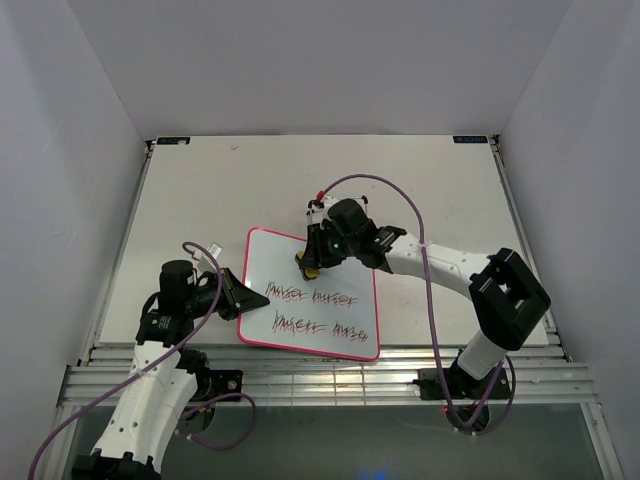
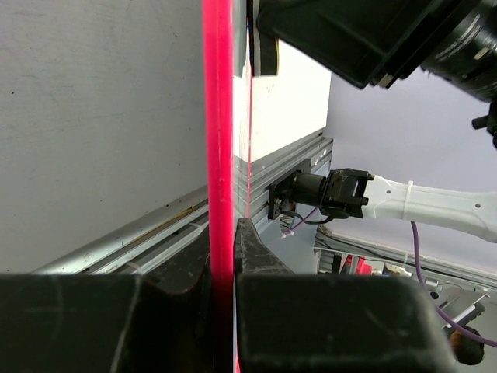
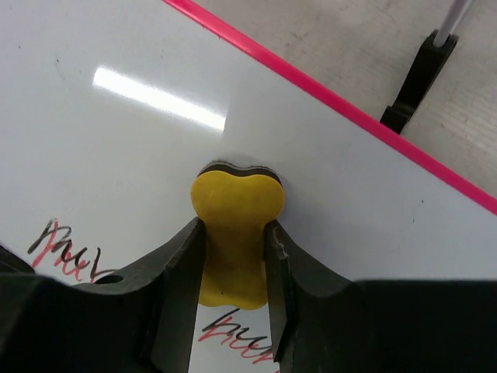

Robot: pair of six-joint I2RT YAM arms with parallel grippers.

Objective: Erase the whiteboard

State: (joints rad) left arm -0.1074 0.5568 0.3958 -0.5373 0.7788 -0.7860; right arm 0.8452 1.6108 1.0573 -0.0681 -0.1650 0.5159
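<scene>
Your left gripper is clamping the pink-red left edge of the whiteboard, which is tilted up off the table near its front edge. Your right gripper is pinching the yellow eraser, holding it against the board just above the scribbles.

Bright even light, glare on whiteboard

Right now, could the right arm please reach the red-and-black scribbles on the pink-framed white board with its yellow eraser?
Probably yes: the right gripper presses the yellow eraser on the pink-framed whiteboard, close to the red-and-black scribbles, with nothing between them.
</scene>
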